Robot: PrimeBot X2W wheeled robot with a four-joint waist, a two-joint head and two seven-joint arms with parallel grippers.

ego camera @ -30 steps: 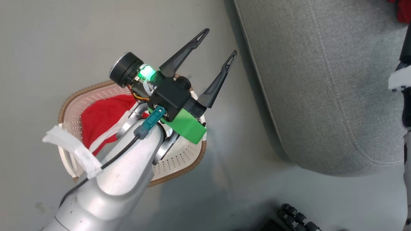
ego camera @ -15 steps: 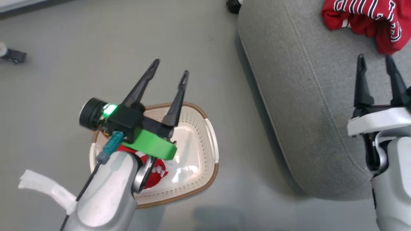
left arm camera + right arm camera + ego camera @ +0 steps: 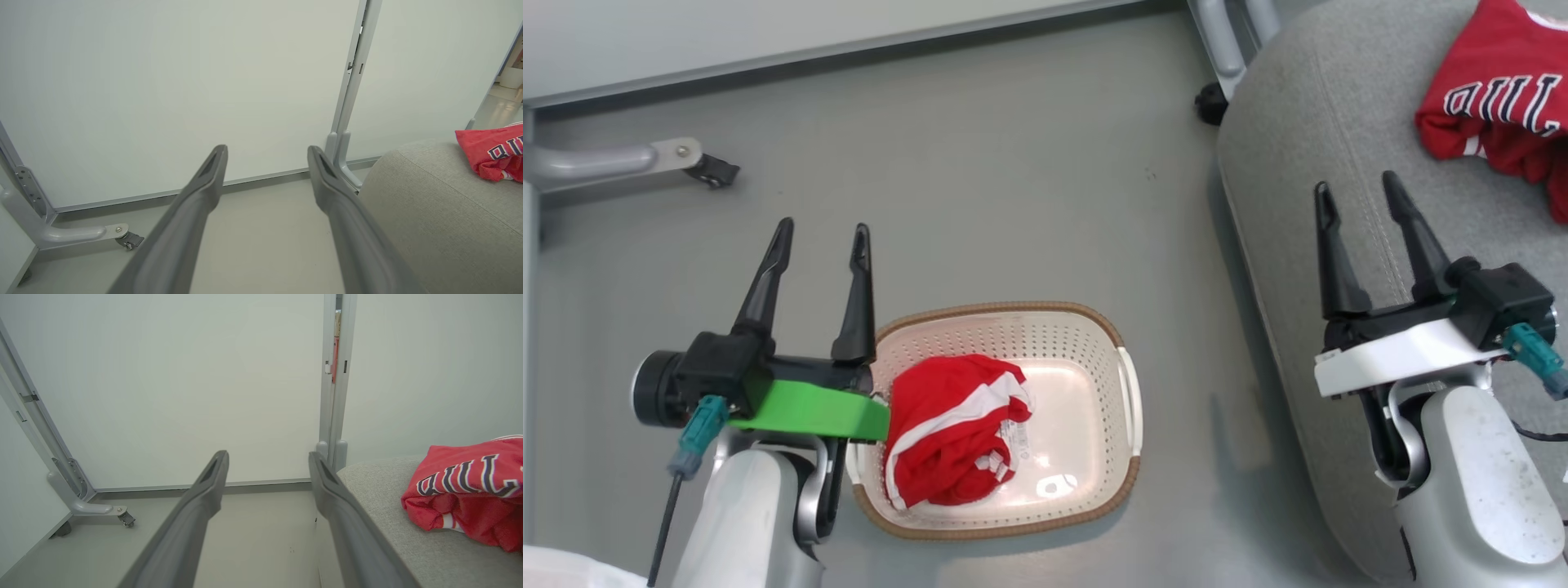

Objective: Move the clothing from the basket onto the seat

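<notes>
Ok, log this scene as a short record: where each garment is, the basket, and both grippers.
jersey: crumpled on the seat
shorts: bunched in the basket, left side
basket: on the floor, left of the seat
left gripper: open, empty, by the basket's left end
right gripper: open, empty, over the seat's edge

I've got both arms up, left gripper [image 3: 821, 241] and right gripper [image 3: 1357, 196] spread wide, holding nothing, fingers pointing forward.
</notes>
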